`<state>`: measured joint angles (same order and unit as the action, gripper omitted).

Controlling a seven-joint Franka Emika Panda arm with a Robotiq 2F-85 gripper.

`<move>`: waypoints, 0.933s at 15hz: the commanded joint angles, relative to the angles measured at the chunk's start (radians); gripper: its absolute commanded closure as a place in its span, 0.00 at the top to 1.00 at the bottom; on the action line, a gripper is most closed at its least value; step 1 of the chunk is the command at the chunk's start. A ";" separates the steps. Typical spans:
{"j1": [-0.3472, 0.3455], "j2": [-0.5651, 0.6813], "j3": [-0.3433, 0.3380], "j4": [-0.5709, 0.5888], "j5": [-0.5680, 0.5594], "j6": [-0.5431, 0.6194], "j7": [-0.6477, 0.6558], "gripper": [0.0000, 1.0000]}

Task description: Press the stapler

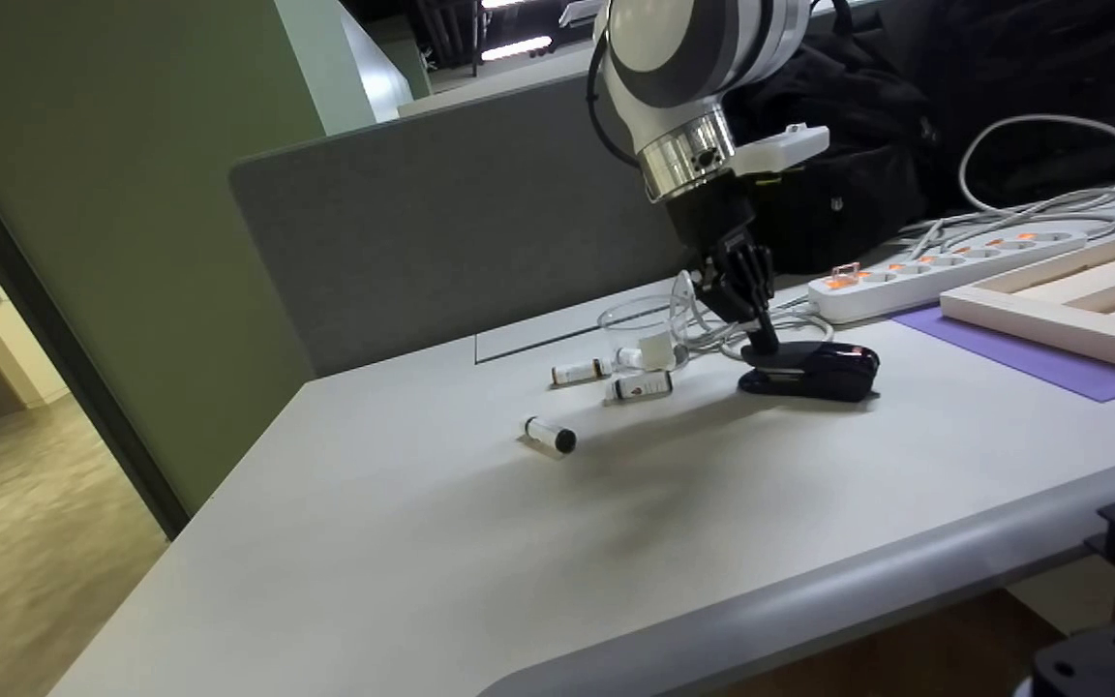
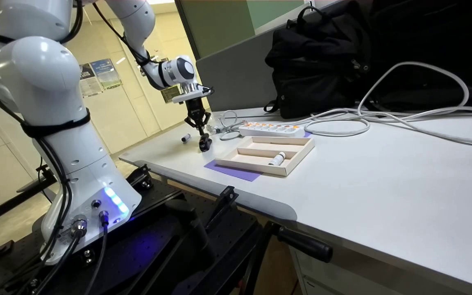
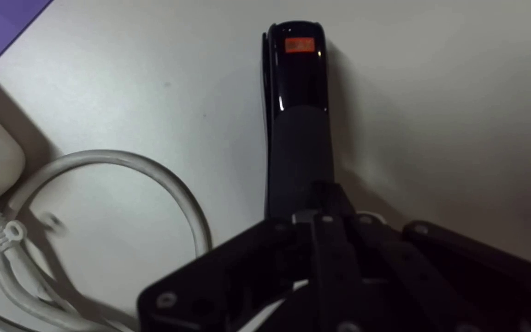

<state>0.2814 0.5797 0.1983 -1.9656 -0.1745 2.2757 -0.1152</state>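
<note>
Stapler [image 3: 299, 124] flat on table [image 1: 403, 523], power strip [image 1: 949, 271] near stapler. Gripper [image 1: 764, 341]: fingers pressed together over stapler's matte end; touch probable, dark tips hard to read. Advise firm, centred, straight-down push without sideways slip.

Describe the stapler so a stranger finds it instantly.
On the white table, look near the end of the long white power strip. There, partly under the tool, lies the stapler, low and elongated. Unlike the small white cylinders nearby, it is black, with an orange patch on its glossy end.
</note>
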 commanded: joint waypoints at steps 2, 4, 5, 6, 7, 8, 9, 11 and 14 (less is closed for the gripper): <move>-0.001 0.063 -0.020 0.042 0.010 -0.054 0.026 0.00; -0.007 0.080 -0.021 0.056 0.032 -0.077 0.025 0.00; -0.011 0.091 -0.021 0.065 0.046 -0.090 0.025 0.00; -0.014 0.100 -0.022 0.074 0.059 -0.101 0.025 0.00; -0.016 0.111 -0.023 0.083 0.071 -0.110 0.025 0.00; -0.018 0.123 -0.027 0.092 0.079 -0.121 0.025 0.00; -0.021 0.135 -0.030 0.099 0.086 -0.129 0.026 0.00; -0.027 0.142 -0.028 0.117 0.104 -0.156 0.023 0.00; -0.039 0.120 -0.014 0.150 0.138 -0.190 0.006 0.00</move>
<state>0.2594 0.6651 0.1846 -1.8448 -0.0521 2.1275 -0.1151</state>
